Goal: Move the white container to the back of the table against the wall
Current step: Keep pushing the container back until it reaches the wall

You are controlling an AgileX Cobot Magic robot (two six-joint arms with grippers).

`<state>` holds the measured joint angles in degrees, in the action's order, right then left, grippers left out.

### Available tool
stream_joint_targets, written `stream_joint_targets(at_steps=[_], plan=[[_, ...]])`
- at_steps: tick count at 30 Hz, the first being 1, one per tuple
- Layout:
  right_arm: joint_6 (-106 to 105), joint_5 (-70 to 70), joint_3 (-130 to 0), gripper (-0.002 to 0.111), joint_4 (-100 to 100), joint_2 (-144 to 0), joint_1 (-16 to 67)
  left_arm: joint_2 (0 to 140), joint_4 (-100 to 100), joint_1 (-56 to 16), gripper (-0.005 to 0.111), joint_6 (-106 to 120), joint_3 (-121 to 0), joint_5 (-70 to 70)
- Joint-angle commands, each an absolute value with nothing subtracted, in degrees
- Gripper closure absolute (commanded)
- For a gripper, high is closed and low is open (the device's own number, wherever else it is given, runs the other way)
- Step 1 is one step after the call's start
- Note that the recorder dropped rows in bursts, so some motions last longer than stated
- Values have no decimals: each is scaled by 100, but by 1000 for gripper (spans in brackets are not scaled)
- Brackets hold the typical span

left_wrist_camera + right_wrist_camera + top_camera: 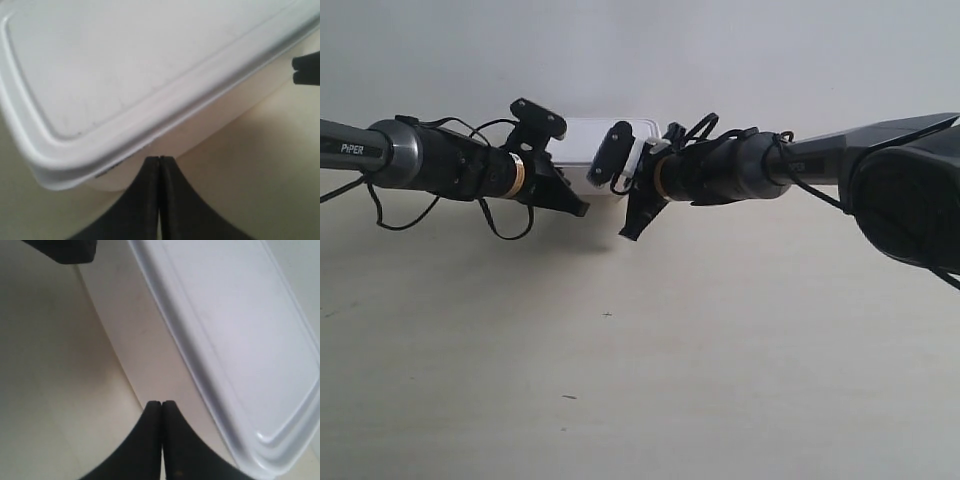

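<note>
Two black arms reach in from both sides, and their tips come close in the middle without touching. The arm at the exterior view's left (pixel 440 160) lies almost flat, with its fingers pointing down and inward. The arm at the exterior view's right (pixel 740 168) does the same. The left gripper (pixel 159 160) has its two fingers pressed tight together. So does the right gripper (pixel 162 402).

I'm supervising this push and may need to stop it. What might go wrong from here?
Both the left claw and the right claw are shut and sit at the side of the white container, so uneven pushing may spin it on the table. The tips sit low, near the base of the box, and might lift it. The box already looks close to the wall; pushing further may jam it.
</note>
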<state>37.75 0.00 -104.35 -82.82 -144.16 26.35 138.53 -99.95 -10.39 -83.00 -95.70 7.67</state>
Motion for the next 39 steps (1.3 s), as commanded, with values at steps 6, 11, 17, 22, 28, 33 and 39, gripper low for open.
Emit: stream_joint_targets(at_steps=[6, 11, 17, 22, 28, 33, 39], plan=[[3747, 66, -10569, 108, -8342, -14428, 2541, 14066, -9995, -999, 107, -8258, -9867, 631], [3747, 0, -10569, 108, -8342, -14428, 2416, 14166, -9995, -973, 107, -8258, -9995, 615], [3758, -608, -10569, 108, -8271, -14428, 2308, 14213, -9995, -969, 107, -8097, -10075, 601], [3759, -269, -10759, 108, -8211, -14518, 2298, 14279, -9995, -969, 107, -8086, -10142, 601], [3748, -488, -10802, 108, -8182, -14581, 2294, 14369, -9995, -960, 107, -8063, -10262, 601], [3748, -358, -10960, 108, -8192, -14631, 2285, 14370, -9995, -923, 107, -7950, -10324, 601], [3761, -314, -11196, 108, -8176, -14790, 2285, 14370, -9995, -860, 107, -7950, -10350, 601]])
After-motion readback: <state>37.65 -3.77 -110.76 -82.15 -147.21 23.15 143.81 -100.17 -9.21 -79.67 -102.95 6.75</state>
